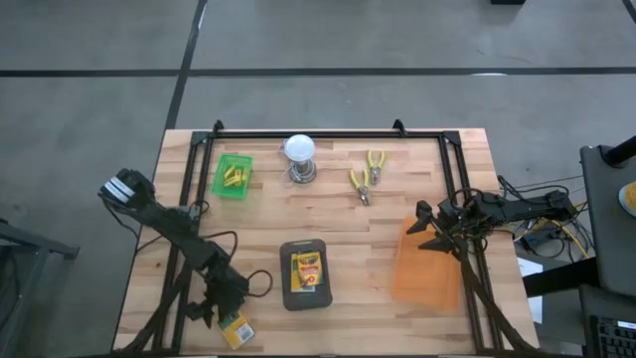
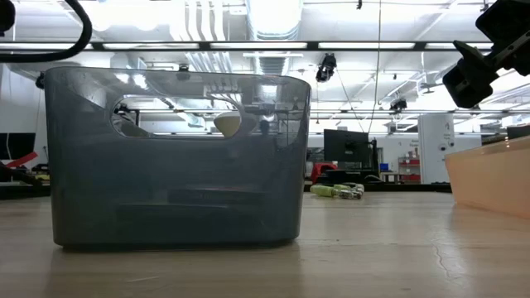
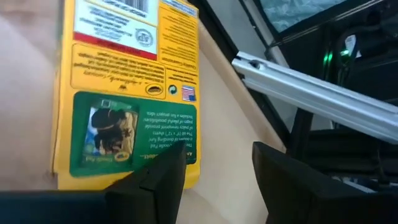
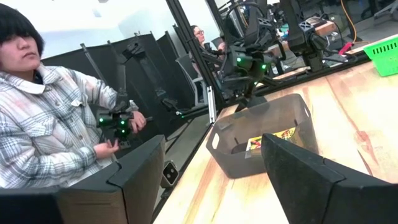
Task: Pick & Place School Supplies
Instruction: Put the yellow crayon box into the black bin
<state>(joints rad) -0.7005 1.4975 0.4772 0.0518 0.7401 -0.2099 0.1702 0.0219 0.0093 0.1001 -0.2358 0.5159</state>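
Note:
One green-and-yellow crayon box (image 1: pixel 236 329) lies flat on the table at the near left edge. My left gripper (image 1: pixel 213 310) slants down at it, open. In the left wrist view one finger (image 3: pixel 155 180) stands over the box's (image 3: pixel 124 81) corner and the other (image 3: pixel 292 180) beside it over bare wood. A second crayon box (image 1: pixel 307 270) lies in the grey bin (image 1: pixel 286 298). Short yellow pieces sit in a green basket (image 1: pixel 233 176). My right gripper (image 1: pixel 425 227) waits open above the table's right side. My left gripper comes at the crayon box's corner (image 3: pixel 189 177) slanting down, with one finger over the box's edge. The finger itself hides the place, so I cannot tell whether it touches the box. The box lies flat on the table.
A white bulb on a metal base (image 1: pixel 300 157) and yellow pliers (image 1: pixel 366 177) lie at the back. An orange bin (image 1: pixel 425 267) stands near right. A black frame rail (image 3: pixel 311 93) runs close by the box. A person (image 4: pixel 43 118) sits beyond the table.

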